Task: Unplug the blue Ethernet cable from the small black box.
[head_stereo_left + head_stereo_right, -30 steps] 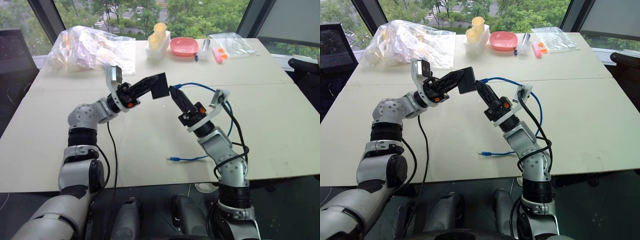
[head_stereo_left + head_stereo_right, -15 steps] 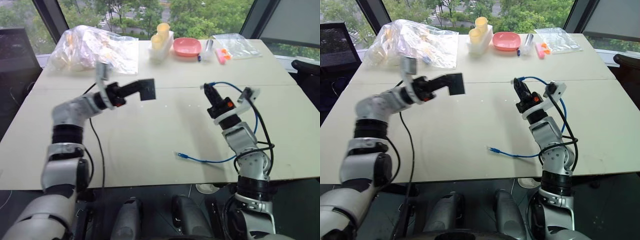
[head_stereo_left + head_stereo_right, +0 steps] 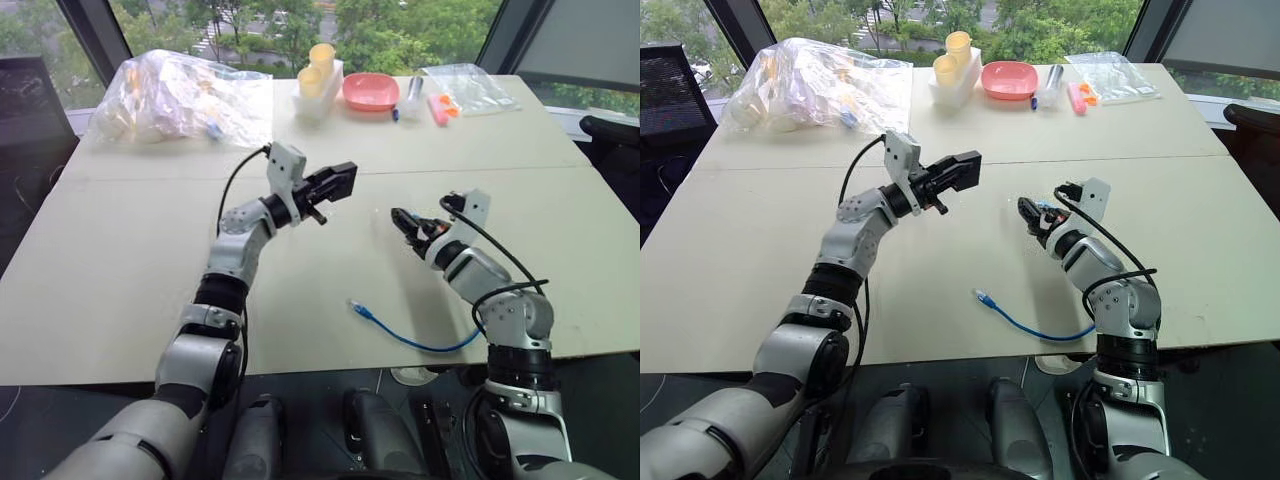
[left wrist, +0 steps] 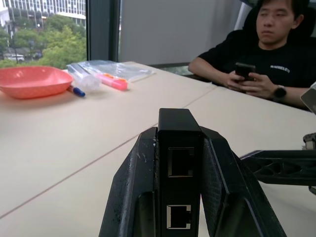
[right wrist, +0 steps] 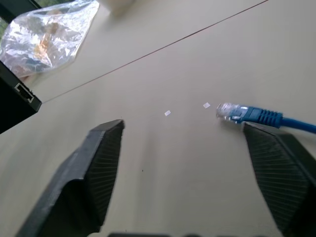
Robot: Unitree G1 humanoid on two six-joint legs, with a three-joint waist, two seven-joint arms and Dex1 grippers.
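We look down on a wide, pale beige table [image 3: 120, 290] with a thin seam running across it, set against tall windows with dark frames and green treetops beyond. Along the far edge we see a crumpled clear plastic bag [image 3: 180, 95], a white holder with two pale yellow cups [image 3: 318, 75], a pink bowl [image 3: 371, 91], a pen just beside it, and a smaller clear bag [image 3: 463, 88] with something pink and orange beside it. A dark chair [image 3: 30, 95] stands at the left of the table, and in the left wrist view a person in a black shirt [image 4: 256, 59] sits at the far side holding a phone. Our left gripper [image 3: 335, 183] is raised above the middle of the table with its fingers pressed against both sides of the small black box [image 4: 178, 168], which stands on edge between them and shows two empty ports. Our right gripper [image 3: 405, 222] hangs low over the table to the right, well apart from the box, its fingers spread wide and holding nothing. The blue Ethernet cable [image 3: 415, 340] lies loose on the table near the front edge, one clear plug [image 5: 228, 111] resting on the surface just beyond the spread right fingers, the rest curving away toward the right arm.
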